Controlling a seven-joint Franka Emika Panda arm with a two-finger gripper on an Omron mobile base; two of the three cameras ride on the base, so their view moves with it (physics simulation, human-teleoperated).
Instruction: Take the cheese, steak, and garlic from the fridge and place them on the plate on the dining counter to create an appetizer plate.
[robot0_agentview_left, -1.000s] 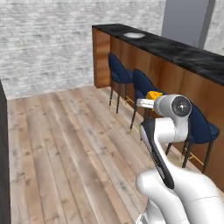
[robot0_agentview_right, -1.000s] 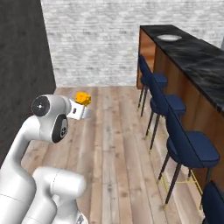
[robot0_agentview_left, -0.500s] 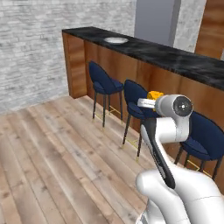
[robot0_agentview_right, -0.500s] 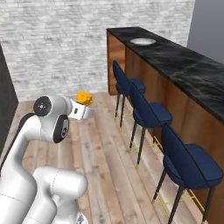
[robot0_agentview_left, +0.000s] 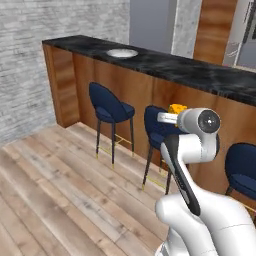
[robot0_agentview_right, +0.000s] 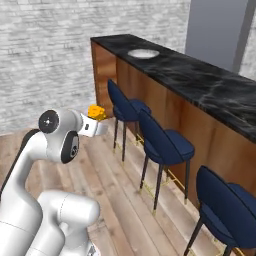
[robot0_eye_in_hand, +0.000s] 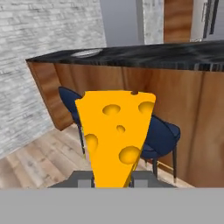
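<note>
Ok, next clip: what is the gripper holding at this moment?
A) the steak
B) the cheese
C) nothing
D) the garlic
B: the gripper is shut on the cheese, a yellow holed wedge held ahead of the hand, with the plate on the dining counter beyond.

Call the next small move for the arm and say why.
Probably drive closer along the dining counter toward the plate: the jaws are shut on the cheese, carried at chest height, and the plate sits at the counter's far end, likely beyond reach.
</note>
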